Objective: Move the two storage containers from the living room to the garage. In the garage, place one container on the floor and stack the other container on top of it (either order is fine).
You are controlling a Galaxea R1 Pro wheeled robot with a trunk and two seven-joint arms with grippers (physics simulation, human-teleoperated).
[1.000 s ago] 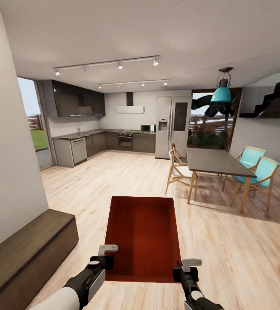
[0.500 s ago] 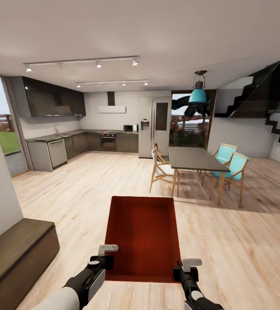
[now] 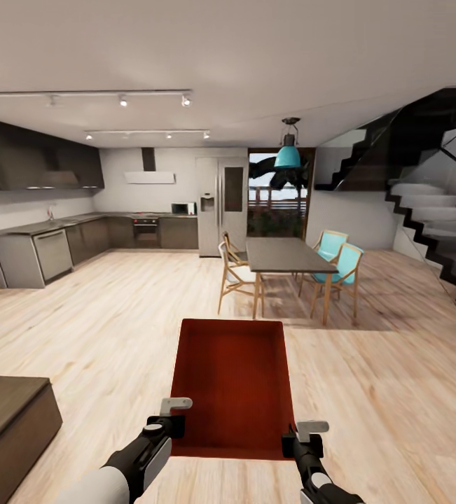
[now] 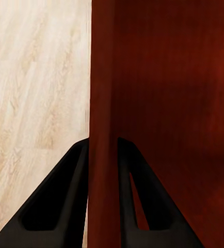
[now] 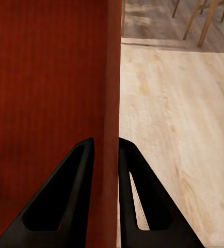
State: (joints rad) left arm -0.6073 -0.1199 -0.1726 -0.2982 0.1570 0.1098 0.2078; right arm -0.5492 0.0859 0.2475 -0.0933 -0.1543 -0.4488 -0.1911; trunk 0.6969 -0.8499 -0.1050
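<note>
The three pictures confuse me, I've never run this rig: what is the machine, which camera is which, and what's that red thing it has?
It is a wheeled robot with two arms. The big picture looks from its head over both arms: left gripper and right gripper each clamp a side wall of an open red bin, carried above the wood floor. A table and kitchen lie ahead, stairs to the right. The other two pictures look along each gripper's fingers: the left fingers straddle the bin wall, and the right fingers do likewise.
</note>
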